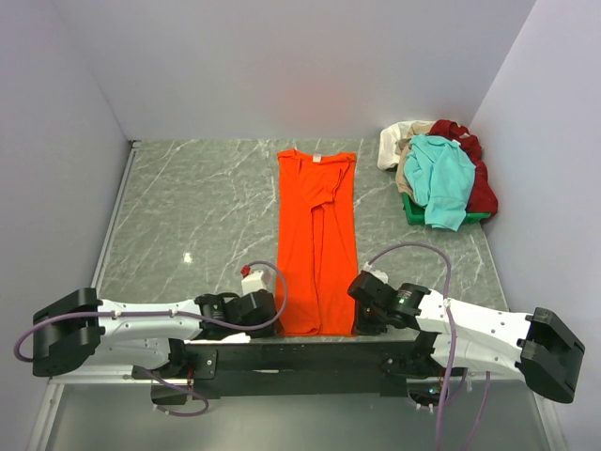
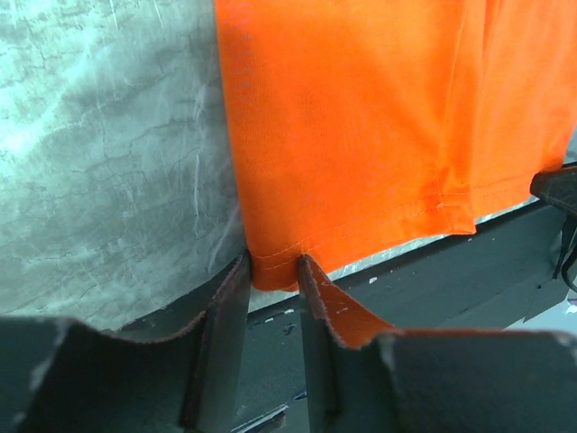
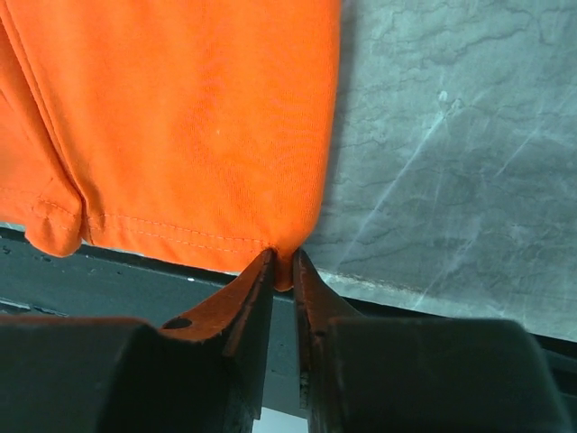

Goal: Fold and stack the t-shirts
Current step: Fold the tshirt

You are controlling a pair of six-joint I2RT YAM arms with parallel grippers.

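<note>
A: Where is the orange shirt found, and how is it to be handled?

B: It is laid as a long strip on the worktop, hem at the near edge. The other shirts are heaped on a green bin far right. It is judged light and limp, so both hem corners are best taken.

A: And the grippers?

B: The right gripper is nearly closed, with the right corner pinched. The left gripper is set partly apart astride the left corner; a firm hold cannot be told.
</note>
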